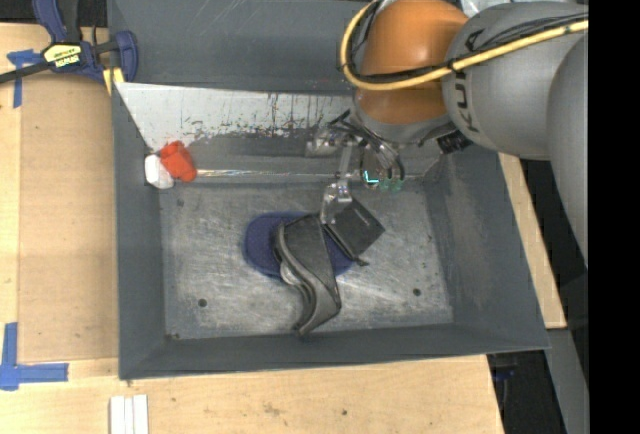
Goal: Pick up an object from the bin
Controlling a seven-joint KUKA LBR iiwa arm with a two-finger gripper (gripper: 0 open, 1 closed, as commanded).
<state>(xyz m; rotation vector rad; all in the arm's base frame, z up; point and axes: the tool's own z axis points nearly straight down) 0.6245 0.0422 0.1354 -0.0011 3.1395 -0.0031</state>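
Note:
My gripper (340, 194) hangs low over the middle of the bin, under the orange wrist cover. Its lower end sits right above a black squarish piece (354, 228). That piece lies against the right side of a dark blue round flat thing (262, 244). A dark grey curved, strap-like thing (312, 284) lies across the blue one and bends toward the bin's front. I cannot tell whether the gripper touches the black piece.
A small red and white thing (170, 165) lies at the back left of the bin floor, by the slanted wall. The arm comes in from the right and covers the back right corner.

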